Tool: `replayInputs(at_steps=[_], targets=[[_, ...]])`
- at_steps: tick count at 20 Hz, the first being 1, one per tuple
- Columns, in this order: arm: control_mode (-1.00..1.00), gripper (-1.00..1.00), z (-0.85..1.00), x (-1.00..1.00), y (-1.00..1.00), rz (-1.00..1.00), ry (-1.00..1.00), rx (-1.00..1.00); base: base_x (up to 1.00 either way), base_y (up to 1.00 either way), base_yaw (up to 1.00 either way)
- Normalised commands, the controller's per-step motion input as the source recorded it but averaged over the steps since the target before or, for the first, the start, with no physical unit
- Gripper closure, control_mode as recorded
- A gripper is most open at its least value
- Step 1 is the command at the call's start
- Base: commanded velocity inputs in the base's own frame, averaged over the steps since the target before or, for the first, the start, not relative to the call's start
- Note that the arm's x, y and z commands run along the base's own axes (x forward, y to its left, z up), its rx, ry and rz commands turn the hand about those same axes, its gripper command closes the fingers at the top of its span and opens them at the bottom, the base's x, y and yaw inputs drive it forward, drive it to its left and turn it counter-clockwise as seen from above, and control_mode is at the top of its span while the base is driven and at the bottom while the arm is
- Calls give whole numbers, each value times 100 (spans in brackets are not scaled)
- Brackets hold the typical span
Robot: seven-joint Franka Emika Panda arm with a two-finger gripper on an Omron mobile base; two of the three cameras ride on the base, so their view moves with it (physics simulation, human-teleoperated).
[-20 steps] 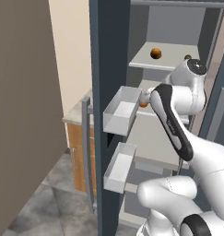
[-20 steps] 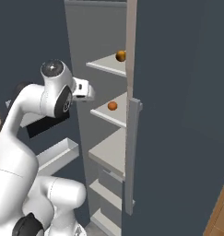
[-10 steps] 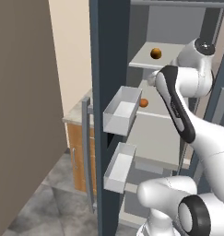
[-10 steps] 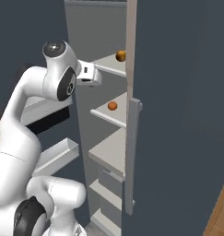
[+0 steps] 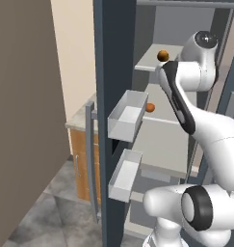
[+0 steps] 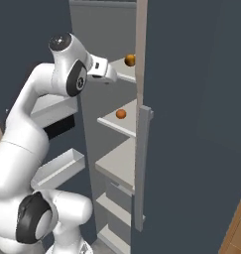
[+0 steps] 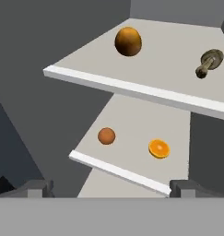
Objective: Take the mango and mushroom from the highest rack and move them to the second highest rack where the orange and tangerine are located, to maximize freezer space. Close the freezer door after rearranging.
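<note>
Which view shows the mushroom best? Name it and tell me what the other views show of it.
The hand view shows it best: the mushroom lies in full sight on the top shelf, right of the mango. In the left and right base views I cannot make the mushroom out; the arm and the door edge cover that part of the shelf.
</note>
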Motion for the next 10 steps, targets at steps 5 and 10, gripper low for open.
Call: replayInputs(at_steps=[5,10], targets=[[-100,-100,17,56,-18,-2,-11,0,0,0,0],[-100,-100,25,65,-15,0,0,0,0,0,0]])
